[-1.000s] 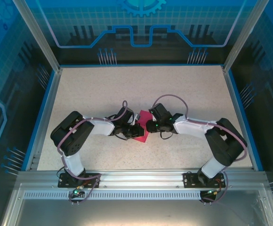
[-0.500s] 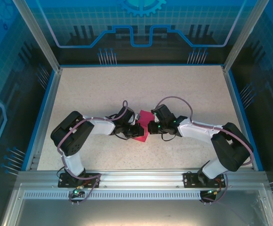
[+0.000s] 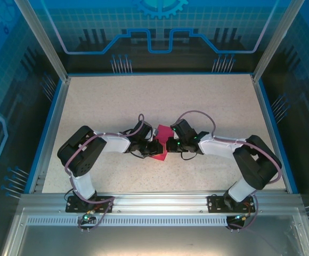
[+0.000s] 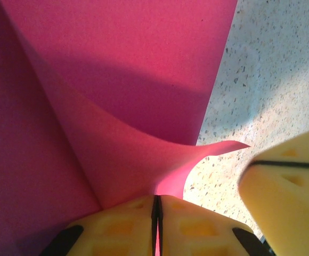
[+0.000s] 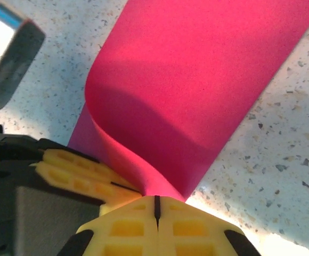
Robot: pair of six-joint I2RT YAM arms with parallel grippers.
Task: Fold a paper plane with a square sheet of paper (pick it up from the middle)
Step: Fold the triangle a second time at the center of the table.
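At the middle of the counter (image 3: 144, 101), just ahead of both arms, the paper (image 3: 160, 155) sits curled and bunched between my two tools. My left tool (image 4: 156, 205) is clenched on a fold of it, jaws pressed together, with the pink sheet fanning out from the seam. My right tool (image 5: 156, 205) is clenched on the same bunched spot from the other side, right beside the left tool. I judge this to be a shared pinch to shape a crease. To do it well, I would hold both pinches firm and draw the tools apart slowly and evenly, so the paper flattens without tearing. Then I would lay the layers edge on edge before pressing the crease down.
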